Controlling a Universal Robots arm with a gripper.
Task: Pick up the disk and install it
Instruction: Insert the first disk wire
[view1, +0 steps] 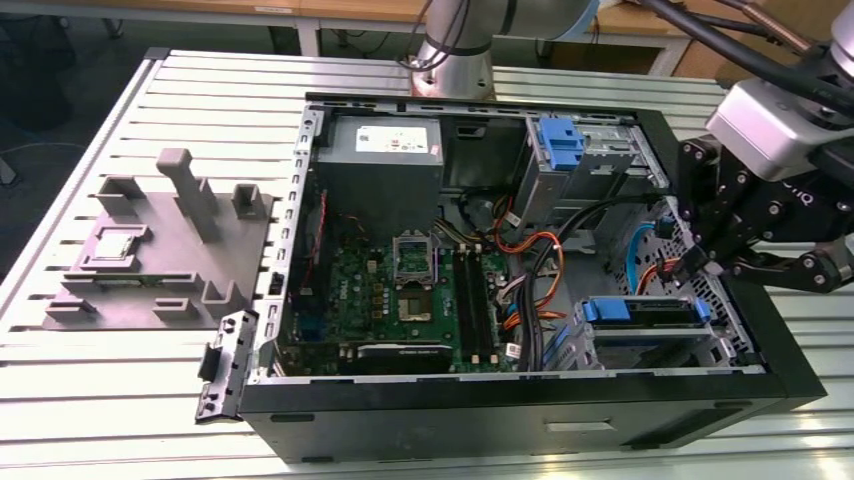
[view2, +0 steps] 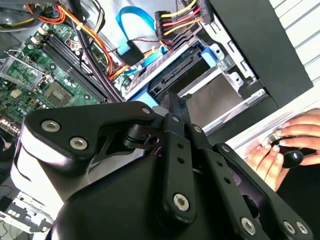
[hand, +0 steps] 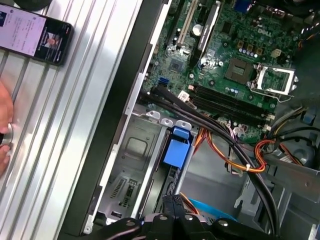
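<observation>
An open black computer case (view1: 534, 400) lies on a ribbed metal worktop (view1: 120, 390). Taking the case as landmark and moving from the exterior view's left: a grey plastic fixture (view1: 160, 250) sits on the worktop beside the case. Inside the case, a green motherboard (view1: 387, 290) fills the left half, with a grey power supply (view1: 380, 150) behind it. Further right, the disk (view1: 643, 312), with its blue bracket, sits in a metal bay at the case's front right corner. Over the case's right end hangs the black tool (view1: 767, 262); whether it is open or closed cannot be told. In the second wrist view, a person's hand (view2: 285, 150) rests on the worktop beside the case.
</observation>
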